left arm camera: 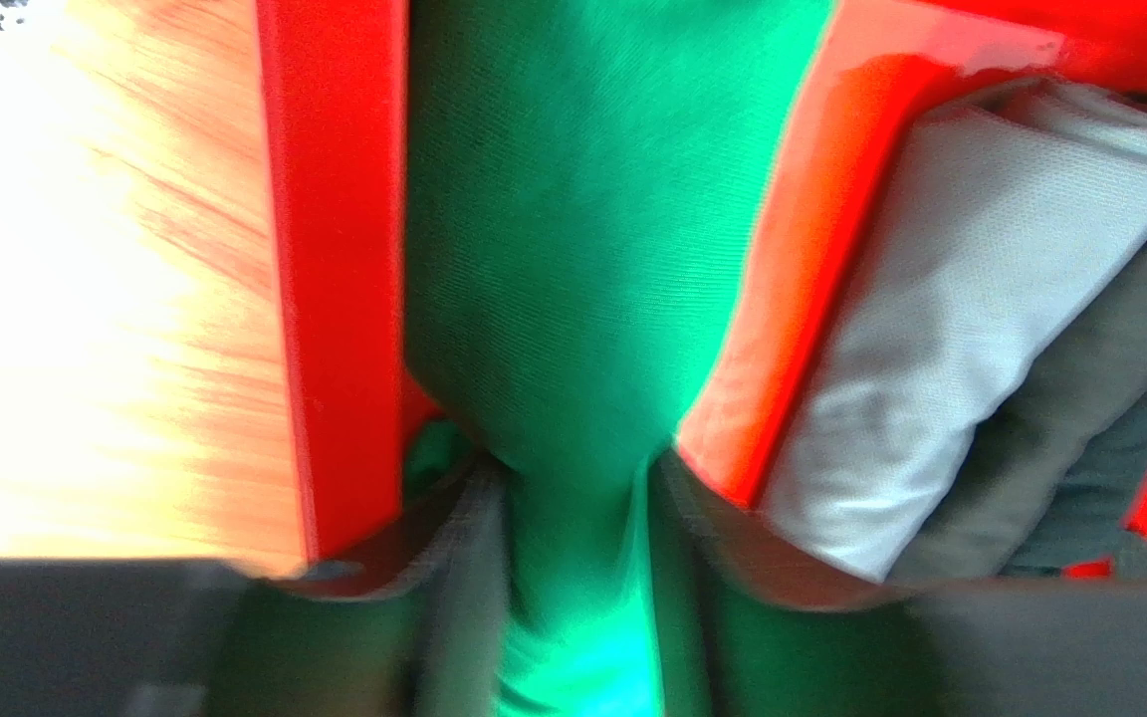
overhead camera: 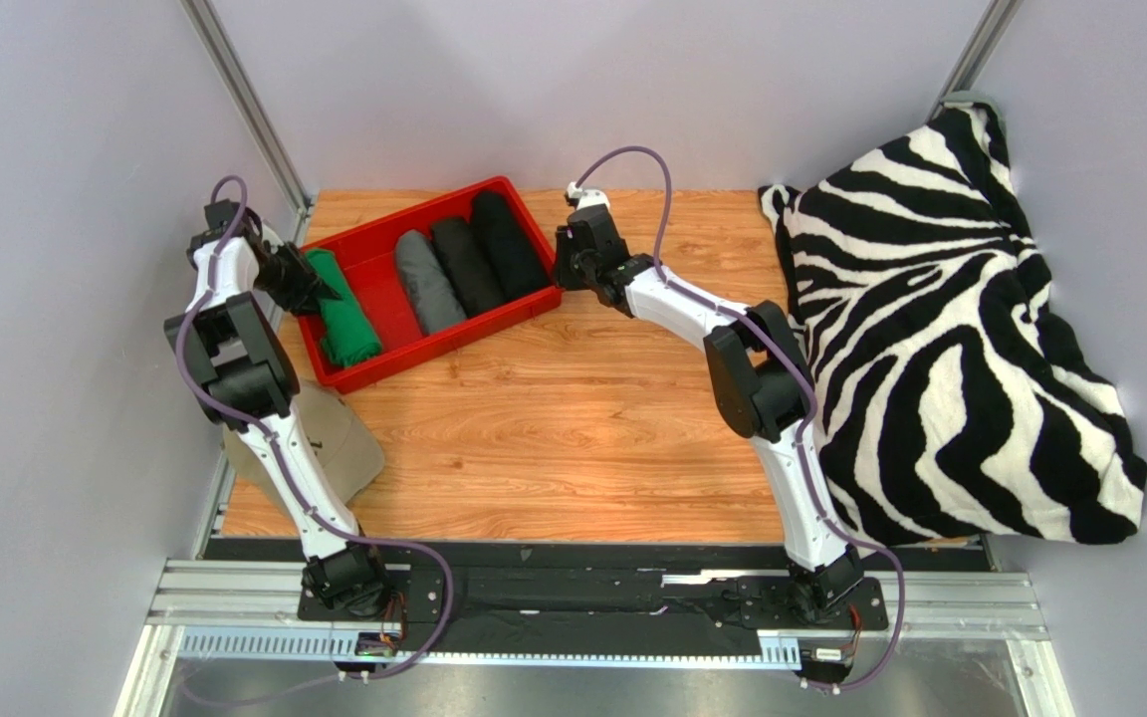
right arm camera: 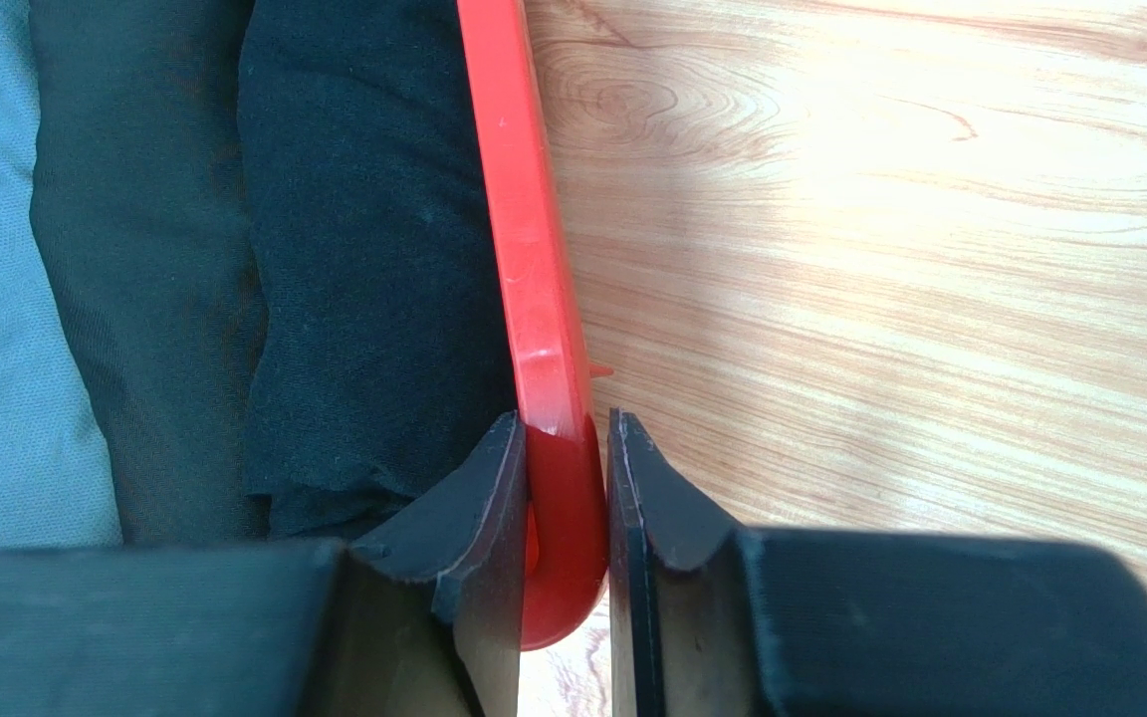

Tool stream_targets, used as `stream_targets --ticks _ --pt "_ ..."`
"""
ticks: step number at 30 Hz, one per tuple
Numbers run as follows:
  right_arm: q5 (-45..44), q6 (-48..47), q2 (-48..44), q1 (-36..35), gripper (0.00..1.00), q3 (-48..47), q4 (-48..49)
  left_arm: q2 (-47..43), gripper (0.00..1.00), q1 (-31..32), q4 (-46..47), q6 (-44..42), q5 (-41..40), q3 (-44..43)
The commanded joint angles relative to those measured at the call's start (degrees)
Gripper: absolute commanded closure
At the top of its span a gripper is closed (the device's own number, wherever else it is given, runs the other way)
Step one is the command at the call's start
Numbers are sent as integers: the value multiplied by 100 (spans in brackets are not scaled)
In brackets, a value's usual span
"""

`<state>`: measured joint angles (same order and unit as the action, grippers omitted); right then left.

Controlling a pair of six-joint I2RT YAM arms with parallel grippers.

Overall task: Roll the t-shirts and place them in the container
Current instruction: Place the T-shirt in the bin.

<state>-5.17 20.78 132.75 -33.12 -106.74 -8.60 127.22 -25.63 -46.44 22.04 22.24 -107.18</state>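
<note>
While my right gripper (right arm camera: 565, 448) clamps the rim of the red plastic bin (right arm camera: 532, 254), my left gripper (left arm camera: 572, 486) straddles the rolled green cloth t-shirt (left arm camera: 580, 224); whether it grips, I cannot tell.

White-and-black arms (overhead camera: 684, 306), purple cables (overhead camera: 625, 150), black wedge-shaped end effector fingers (right arm camera: 460, 523)

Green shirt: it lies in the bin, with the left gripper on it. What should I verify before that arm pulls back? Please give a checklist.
1. Green shirt rolled, inside the bin: ok.
2. Left gripper free of the green shirt: not ok, cloth sits between its jaws.
3. Right gripper steadying the bin's rim: ok.
4. Grey shirt and black shirts rolled, side by side in the bin: ok.
5. Green roll tight at its covered end: cannot tell.
</note>
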Motion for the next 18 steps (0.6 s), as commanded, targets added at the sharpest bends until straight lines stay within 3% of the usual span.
stream_targets --ticks 1,5,10,18 --pt "-1012 172 -56 386 100 21 -766 -435 51 -179 109 -209 -835 48" --pt "-986 172 -65 386 100 -5 -792 -531 20 -144 47 -218 -1002 39" --pt "-968 181 -82 386 100 13 -801 -733 16 -127 47 -192 -1047 127" --pt "-889 216 -74 386 100 4 -801 -1163 20 172 117 -148 -870 170"
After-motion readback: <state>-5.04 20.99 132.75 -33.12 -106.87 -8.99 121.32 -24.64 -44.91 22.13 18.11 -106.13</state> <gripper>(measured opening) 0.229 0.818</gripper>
